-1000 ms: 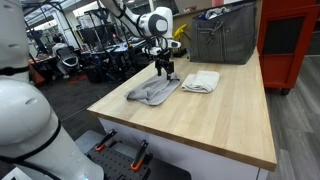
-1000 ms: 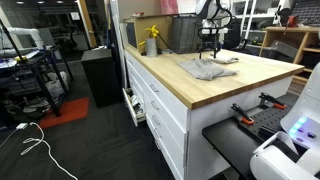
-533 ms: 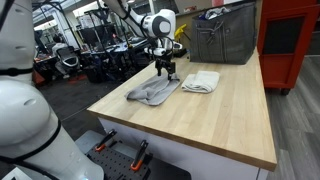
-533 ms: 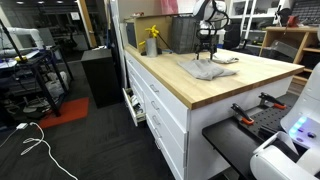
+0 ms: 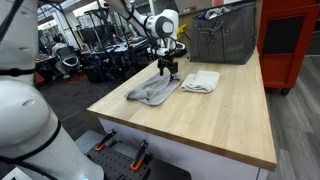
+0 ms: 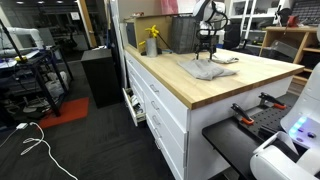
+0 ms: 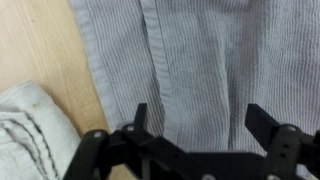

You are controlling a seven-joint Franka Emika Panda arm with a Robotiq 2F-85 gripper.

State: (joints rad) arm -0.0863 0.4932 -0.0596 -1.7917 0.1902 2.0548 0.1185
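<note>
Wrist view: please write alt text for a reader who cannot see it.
An open gripper hangs above a grey ribbed cloth filling most of the picture. A pale towel lies at lower left on a wooden table.

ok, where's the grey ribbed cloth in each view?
Exterior view: grey cloth lies at frame centre.
Exterior view: grey cloth lies in the upper right.
Wrist view: grey cloth fills most of the frame.
Shared landmark: folded pale towel beside it.
</note>
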